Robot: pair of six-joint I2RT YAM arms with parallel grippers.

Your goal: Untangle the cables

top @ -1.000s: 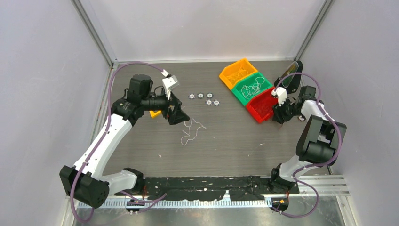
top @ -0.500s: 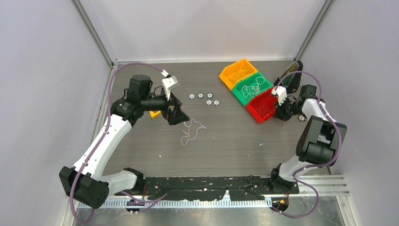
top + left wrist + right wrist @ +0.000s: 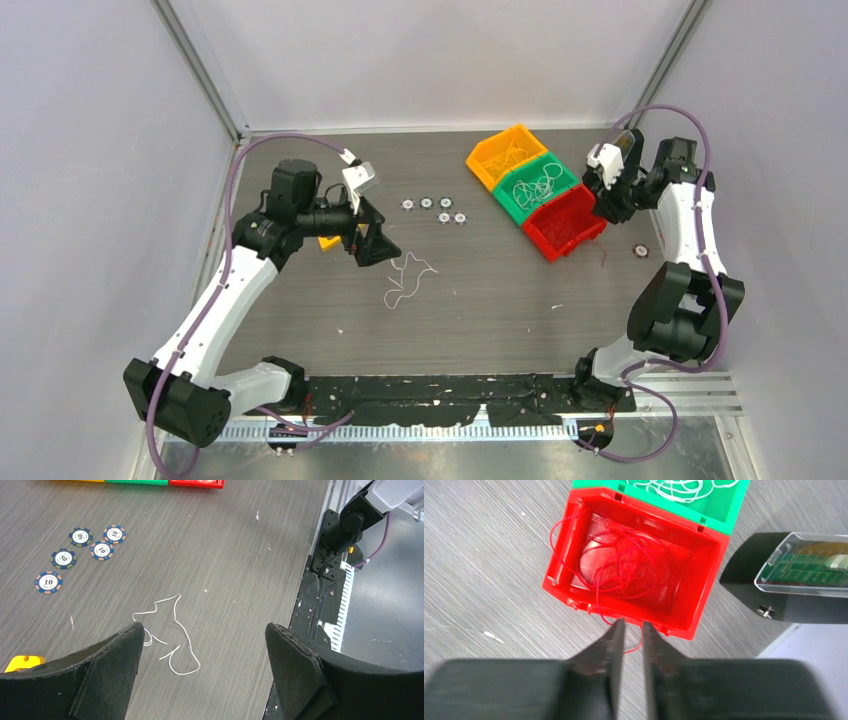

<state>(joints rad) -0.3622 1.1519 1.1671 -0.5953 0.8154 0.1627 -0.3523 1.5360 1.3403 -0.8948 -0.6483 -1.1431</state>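
Grey wood-grain desk (image 3: 500,310): carries the bins, the loose strand and the clutter.
Bins: yellow bin (image 3: 487,158), green bin (image 3: 508,203) and red bin (image 3: 704,595) touch in a row at the far right, seemingly one per colour. Yellow cables (image 3: 510,150) and a white bundle (image 3: 537,185) lie in the first two.
Black box (image 3: 749,580): just beside the red bin, crowding the right arm's approach.
Left fingers (image 3: 203,627): spread wide and empty, well above the white cable (image 3: 186,636) lying loose mid-desk, probably lined up to pinch it.
Right fingers (image 3: 632,622): nearly closed, a slit between them, above the red bin's near rim. A strand of the red cable (image 3: 624,565) trails out across that slit; whether it is pinched I cannot tell.
Poker chips (image 3: 80,536): near the white cable but apart from it.
Yellow block (image 3: 22,662): beside the left fingers, clear of the strand.
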